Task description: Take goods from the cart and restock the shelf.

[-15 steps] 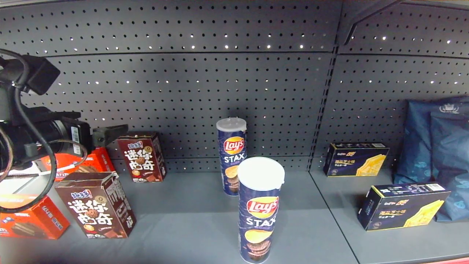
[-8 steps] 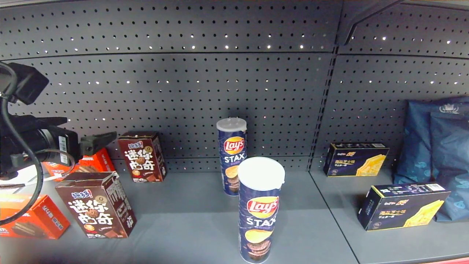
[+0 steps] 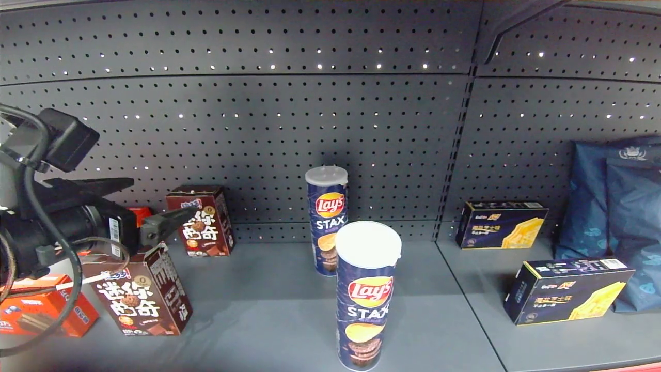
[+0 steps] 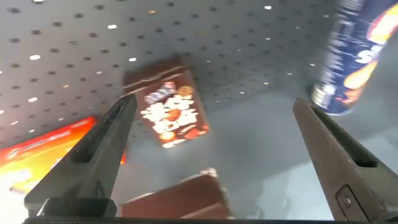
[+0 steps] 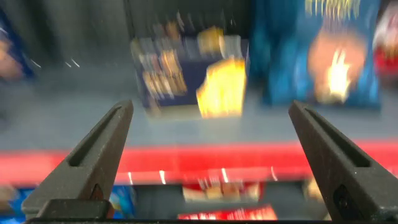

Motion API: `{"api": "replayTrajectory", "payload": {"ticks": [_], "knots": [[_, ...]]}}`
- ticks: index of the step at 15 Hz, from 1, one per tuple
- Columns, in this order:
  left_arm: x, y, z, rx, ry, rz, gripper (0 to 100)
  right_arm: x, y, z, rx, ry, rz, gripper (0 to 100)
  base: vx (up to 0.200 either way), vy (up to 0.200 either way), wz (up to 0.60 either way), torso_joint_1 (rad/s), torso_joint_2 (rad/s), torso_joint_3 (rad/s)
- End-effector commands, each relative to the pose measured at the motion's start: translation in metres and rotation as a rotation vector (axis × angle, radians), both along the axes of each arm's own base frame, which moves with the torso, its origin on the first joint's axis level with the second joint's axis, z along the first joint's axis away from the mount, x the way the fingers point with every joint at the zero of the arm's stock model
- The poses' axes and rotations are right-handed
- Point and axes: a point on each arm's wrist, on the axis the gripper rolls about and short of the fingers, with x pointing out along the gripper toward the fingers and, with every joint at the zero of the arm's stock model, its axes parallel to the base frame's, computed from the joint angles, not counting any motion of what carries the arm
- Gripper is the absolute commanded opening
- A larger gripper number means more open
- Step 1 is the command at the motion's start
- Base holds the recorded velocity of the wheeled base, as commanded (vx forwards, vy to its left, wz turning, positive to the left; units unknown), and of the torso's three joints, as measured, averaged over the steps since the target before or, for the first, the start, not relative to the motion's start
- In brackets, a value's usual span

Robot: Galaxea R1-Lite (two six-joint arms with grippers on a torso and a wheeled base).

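My left gripper (image 3: 163, 195) hangs open and empty at the shelf's left end, just above the front brown cookie box (image 3: 139, 294) and close in front of the rear brown cookie box (image 3: 202, 221). In the left wrist view the left gripper (image 4: 212, 104) frames the rear brown box (image 4: 166, 106), with the front box's top (image 4: 180, 199) under it. The right gripper (image 5: 209, 109) is open and empty, facing a dark blue and yellow box (image 5: 186, 78) and a blue bag (image 5: 317, 50) above the red shelf edge (image 5: 199, 162).
Two chips cans (image 3: 365, 294) (image 3: 327, 222) stand mid-shelf, one behind the other. Orange boxes (image 3: 46, 315) lie far left. Two dark blue and yellow boxes (image 3: 568, 289) (image 3: 501, 223) and blue bags (image 3: 619, 206) sit right. The perforated back panel (image 3: 310, 129) closes the rear.
The left arm drew back to the left, then came forward again and lower, over the front brown box. It now hides most of the rear orange box. The goods have not moved.
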Motion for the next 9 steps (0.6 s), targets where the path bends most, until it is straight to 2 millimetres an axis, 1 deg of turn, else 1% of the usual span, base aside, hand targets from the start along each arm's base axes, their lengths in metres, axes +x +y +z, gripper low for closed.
{"api": "replayTrajectory", "payload": {"ticks": [1, 3, 4, 5, 6, 7, 8, 9], "knots": [[-0.004, -0.016, -0.008, 0.005, 0.031, -0.083, 100, 0.051, 0.006, 0.095, -0.045, 0.183, 0.242, 100, 0.0, 0.0, 0.0, 0.0, 0.0, 0.0], [-0.007, -0.023, -0.014, 0.012, 0.051, -0.119, 100, 0.063, 0.011, 0.088, -0.077, 0.255, 0.338, 100, 0.0, 0.0, 0.0, 0.0, 0.0, 0.0], [-0.007, -0.028, -0.014, 0.016, 0.055, -0.136, 100, 0.068, 0.013, 0.083, -0.083, 0.291, 0.356, 100, 0.0, 0.0, 0.0, 0.0, 0.0, 0.0], [-0.001, -0.036, -0.014, 0.039, 0.058, -0.15, 100, 0.071, 0.013, 0.077, -0.081, 0.317, 0.35, 100, 0.0, 0.0, 0.0, 0.0, 0.0, 0.0], [0.007, -0.039, -0.013, 0.084, 0.046, -0.151, 100, 0.068, 0.012, 0.071, -0.079, 0.321, 0.327, 100, 0.0, 0.0, 0.0, 0.0, 0.0, 0.0], [0.019, -0.042, -0.012, 0.134, 0.039, -0.154, 100, 0.059, 0.008, 0.062, -0.078, 0.311, 0.262, 100, 0.0, 0.0, 0.0, 0.0, 0.0, 0.0], [0.031, -0.047, -0.008, 0.159, 0.025, -0.157, 100, 0.044, 0.003, 0.047, -0.073, 0.29, 0.201, 100, 0.0, 0.0, 0.0, 0.0, 0.0, 0.0], [0.038, -0.049, -0.006, 0.161, 0.021, -0.156, 100, 0.036, 0.002, 0.04, -0.071, 0.276, 0.177, 100, 0.0, 0.0, 0.0, 0.0, 0.0, 0.0]]}}
